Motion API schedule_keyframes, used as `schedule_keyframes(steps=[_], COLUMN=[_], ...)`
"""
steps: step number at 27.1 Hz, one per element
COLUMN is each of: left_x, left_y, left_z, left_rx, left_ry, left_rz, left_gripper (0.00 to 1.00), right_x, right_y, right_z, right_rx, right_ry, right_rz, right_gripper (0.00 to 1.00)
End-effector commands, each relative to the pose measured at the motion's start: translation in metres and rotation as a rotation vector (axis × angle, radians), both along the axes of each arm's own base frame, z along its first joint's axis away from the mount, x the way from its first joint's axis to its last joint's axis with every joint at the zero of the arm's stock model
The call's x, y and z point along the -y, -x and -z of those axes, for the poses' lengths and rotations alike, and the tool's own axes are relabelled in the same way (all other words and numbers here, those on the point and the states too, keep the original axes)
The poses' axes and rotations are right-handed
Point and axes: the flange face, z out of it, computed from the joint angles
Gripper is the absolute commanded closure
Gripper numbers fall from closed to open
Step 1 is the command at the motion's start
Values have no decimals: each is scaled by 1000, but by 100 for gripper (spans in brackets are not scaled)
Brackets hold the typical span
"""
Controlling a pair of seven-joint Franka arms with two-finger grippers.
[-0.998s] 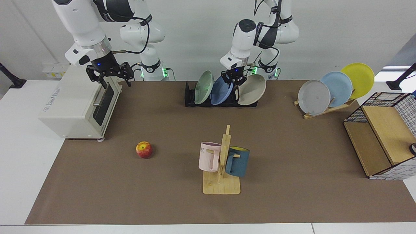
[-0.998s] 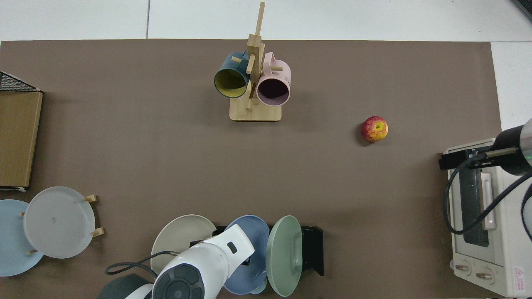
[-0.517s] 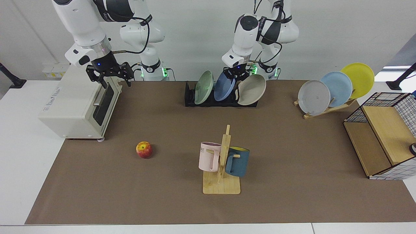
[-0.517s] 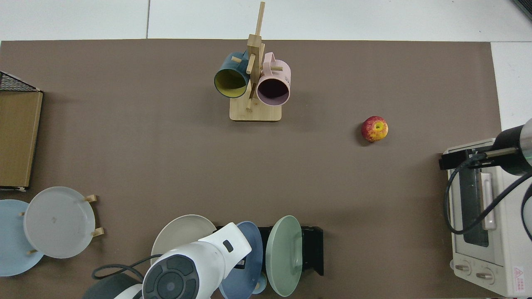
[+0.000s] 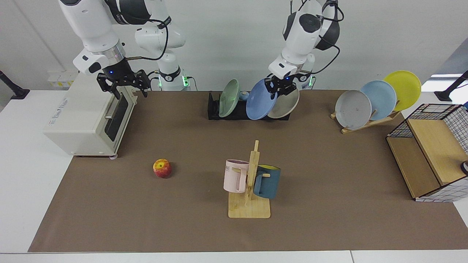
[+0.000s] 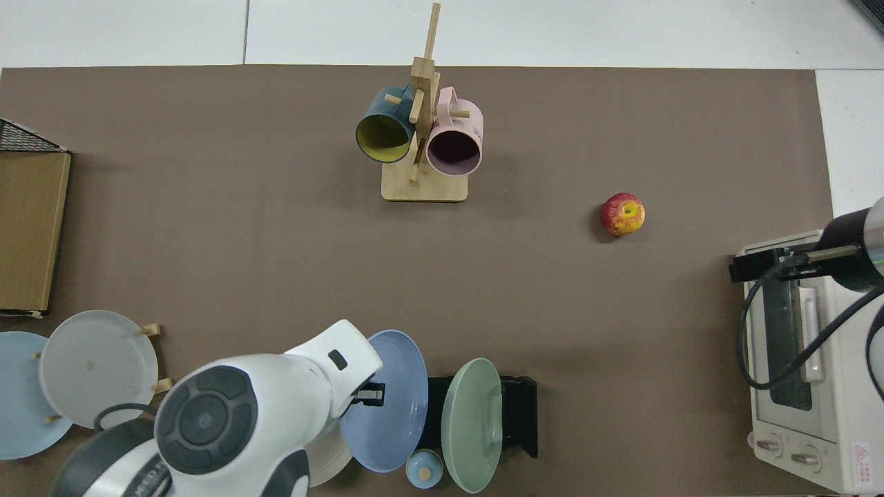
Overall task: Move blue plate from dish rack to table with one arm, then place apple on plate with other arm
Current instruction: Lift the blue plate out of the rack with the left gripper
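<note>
Right now I have the left gripper [image 5: 280, 87] pinching the upper rim of the blue plate [image 5: 260, 99], its fingers closed on the edge. The plate hangs tilted, face toward the camera, lifted out of its slot in the rack [image 5: 215, 109] and carried a little forward of it. I grip at the top rim because, I judge, that is the only part free when plates stand on edge side by side; it also lets the plate swing clear of its neighbours. The green plate [image 5: 229, 98] stands in the rack on one side and the beige plate [image 5: 286, 103] leans on the other, half hidden behind the blue one. A small blue knobbed piece [image 5: 243, 96] shows in the gap the plate left.

From above, the left arm's wrist covers the grip itself, but the blue plate [image 6: 385, 400] shows beside it, out over the brown mat of the bench [image 6: 276, 262].

The right gripper [image 5: 124, 84] waits above the toaster oven [image 5: 86, 118] with its fingers spread, holding nothing. It sits on the apple's side of the bench, so I reckon it is kept back for the second step. The apple [image 5: 162, 168] lies on the mat, well apart from the plate and from the mug tree [image 5: 251, 182].

The plate is not yet set down. I judge the open mat between rack, apple and mug tree a fair landing spot, within the left arm's reach.
</note>
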Motion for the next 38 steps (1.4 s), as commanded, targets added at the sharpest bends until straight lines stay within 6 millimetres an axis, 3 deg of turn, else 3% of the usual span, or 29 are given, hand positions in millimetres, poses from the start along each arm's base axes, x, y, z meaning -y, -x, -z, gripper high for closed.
schedule_keyframes(steps=[1,3,10,18,25,30,35,38], left_x=[-32,-42,-51,-56,-61,-56,-33,-17], left_y=[-64,-79,-108,-126,-123,-122,-105,-95], left_z=[-5,-5,35,72,112,137,148,151], left_rx=[9,38,44,25,109,83,55,46], left_ry=[63,81,123,232,353,347,338,326], left_rz=[-23,-49,-105,-202,-251,-241,-193,-148], left_gripper=[100,100,100,100,100,100,100,100], right_x=[1,1,1,1,11,4,1,-4], right_y=[3,3,3,3,3,-4,-21,-38], right_z=[0,0,0,0,0,0,16,38], right_rx=[-1,-1,-1,-1,-1,68,134,145], right_ry=[-4,-4,-4,-4,9,7,11,12], right_rz=[20,20,20,20,36,25,23,16], right_gripper=[0,0,0,0,0,0,0,0])
